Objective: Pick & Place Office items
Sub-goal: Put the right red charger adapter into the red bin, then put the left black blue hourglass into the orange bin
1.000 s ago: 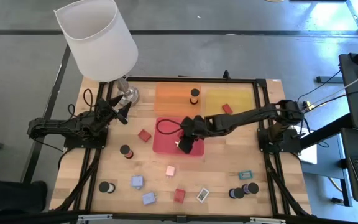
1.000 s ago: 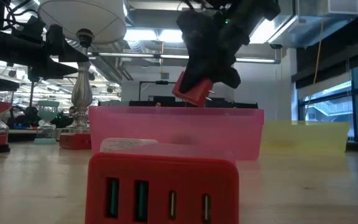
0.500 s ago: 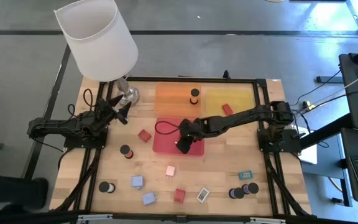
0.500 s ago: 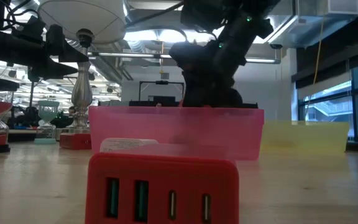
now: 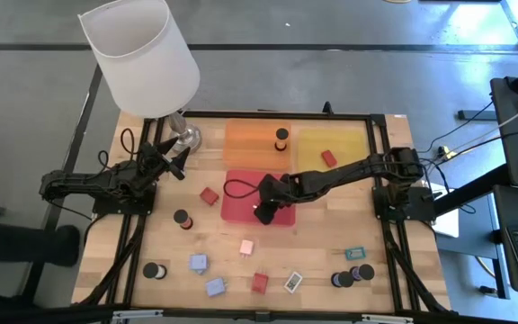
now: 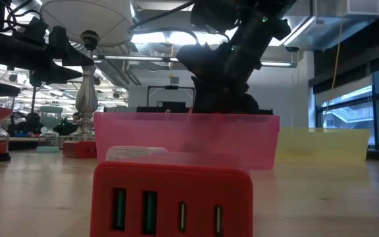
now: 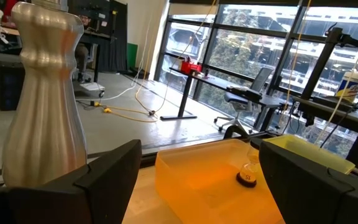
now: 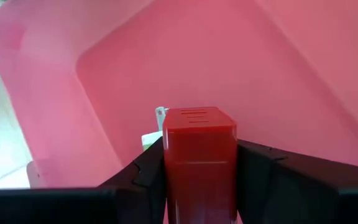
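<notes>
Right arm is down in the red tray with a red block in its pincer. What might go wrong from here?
1. The right pincer is shut on the red block low inside the red tray; a slow opening while retracting might drag the block back out.
2. The arm's own black cable loop hangs above the tray and may snag on the way up.
3. The left pincer, parked by the lamp base, poses no visible conflict.

Glossy plastic red block (image 8: 199,155) — translucent red tray (image 8: 303,81) — wooden table (image 5: 313,252).
</notes>
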Robot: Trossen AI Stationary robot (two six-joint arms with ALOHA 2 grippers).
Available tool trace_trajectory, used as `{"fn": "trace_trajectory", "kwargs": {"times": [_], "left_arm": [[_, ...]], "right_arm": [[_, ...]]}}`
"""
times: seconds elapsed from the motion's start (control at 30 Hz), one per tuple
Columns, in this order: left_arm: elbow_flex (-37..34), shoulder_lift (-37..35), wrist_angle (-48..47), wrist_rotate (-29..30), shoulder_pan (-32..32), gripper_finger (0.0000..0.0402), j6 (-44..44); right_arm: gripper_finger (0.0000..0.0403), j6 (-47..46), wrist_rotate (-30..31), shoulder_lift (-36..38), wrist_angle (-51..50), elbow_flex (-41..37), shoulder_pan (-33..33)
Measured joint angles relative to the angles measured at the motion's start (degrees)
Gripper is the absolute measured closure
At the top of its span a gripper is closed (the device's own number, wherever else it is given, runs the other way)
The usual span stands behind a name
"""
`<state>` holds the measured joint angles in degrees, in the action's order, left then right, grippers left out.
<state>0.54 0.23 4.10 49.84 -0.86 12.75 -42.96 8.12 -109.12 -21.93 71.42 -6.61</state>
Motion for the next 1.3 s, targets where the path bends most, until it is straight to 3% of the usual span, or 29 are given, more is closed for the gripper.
{"fn": "trace_trajectory", "kwargs": {"times": [0.53, 0.73, 1.13, 1.3], "left_arm": [[-0.02, 0.02, 0.0, 0.0, 0.0, 0.008, 0.0], [0.0, 0.01, 0.0, 0.0, 0.01, 0.008, 0.0], [-0.01, 0.0, 0.04, 0.0, 0.01, 0.008, 0.0], [-0.01, 0.0, -0.02, 0.0, 0.01, 0.008, 0.0]], "right_arm": [[0.017, -2.04, 0.0, -0.01, -0.04, 0.02, 0.02], [0.0151, -2.04, -0.1, 2.41, -2.83, 0.0, 0.24], [0.0164, -2.51, -0.2, 19.02, -24.4, 0.02, -4.2], [0.0165, -9.86, -3.2, 24.03, -37.17, 0.02, -9.74]]}}
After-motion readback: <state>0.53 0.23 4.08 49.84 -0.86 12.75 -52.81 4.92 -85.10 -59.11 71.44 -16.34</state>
